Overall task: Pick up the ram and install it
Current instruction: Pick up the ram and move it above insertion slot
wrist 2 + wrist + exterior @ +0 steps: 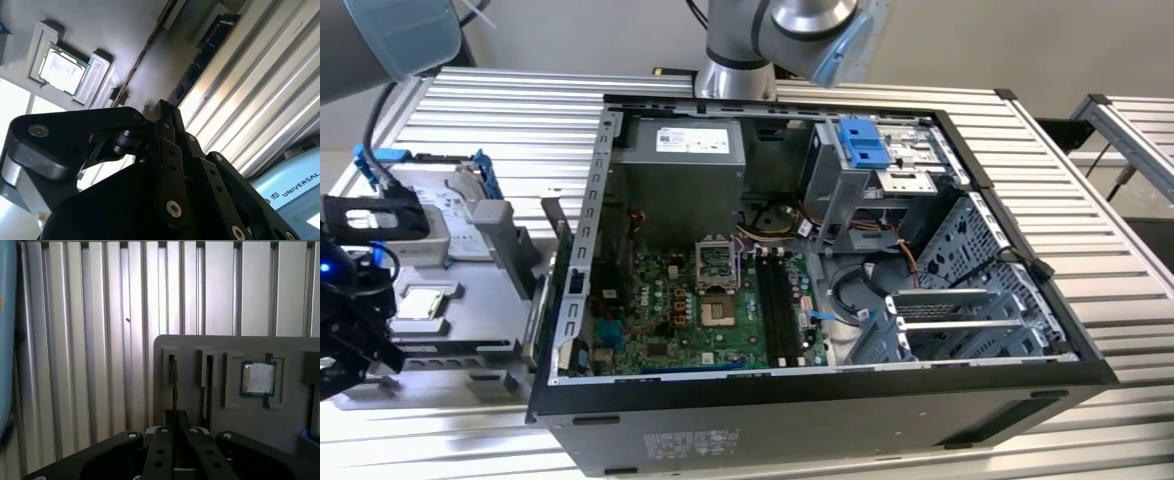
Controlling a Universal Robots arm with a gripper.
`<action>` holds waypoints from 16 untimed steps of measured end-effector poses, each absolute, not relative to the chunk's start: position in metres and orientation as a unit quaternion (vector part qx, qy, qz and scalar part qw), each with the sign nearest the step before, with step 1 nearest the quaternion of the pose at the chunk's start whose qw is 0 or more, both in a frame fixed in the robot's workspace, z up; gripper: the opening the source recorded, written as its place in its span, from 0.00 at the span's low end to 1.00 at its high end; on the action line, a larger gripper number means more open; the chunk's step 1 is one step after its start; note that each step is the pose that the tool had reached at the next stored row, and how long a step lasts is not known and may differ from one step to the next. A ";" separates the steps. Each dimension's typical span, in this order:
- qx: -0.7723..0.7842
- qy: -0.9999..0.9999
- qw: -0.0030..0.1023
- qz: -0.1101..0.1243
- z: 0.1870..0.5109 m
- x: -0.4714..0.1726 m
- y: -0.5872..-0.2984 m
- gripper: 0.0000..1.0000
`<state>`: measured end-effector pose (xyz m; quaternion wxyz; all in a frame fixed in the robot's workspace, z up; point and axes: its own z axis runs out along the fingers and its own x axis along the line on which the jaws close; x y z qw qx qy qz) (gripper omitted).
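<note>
Black pincer [175, 421] [167, 111] pressed together, at near end of ram [173, 382] [212, 42]: long thin dark stick, on edge just above slot of grey plastic tray [290, 352], held in pincer tips. Second dark stick [206, 387] in neighbouring slot, square silver processor chip [258, 378] beyond it. In exterior view tray sits on ribbed metal desk [507, 110], to exterior view's left of open black computer case [827, 410]; pincer there partly cut off by frame edge
</note>
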<state>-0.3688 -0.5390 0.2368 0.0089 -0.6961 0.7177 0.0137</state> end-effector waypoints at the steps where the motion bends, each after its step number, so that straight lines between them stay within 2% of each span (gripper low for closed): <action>1: -0.696 0.718 0.009 0.014 0.241 -0.369 -0.539 0.00; 16: -0.696 0.718 0.009 0.014 0.303 -0.369 -0.539 0.00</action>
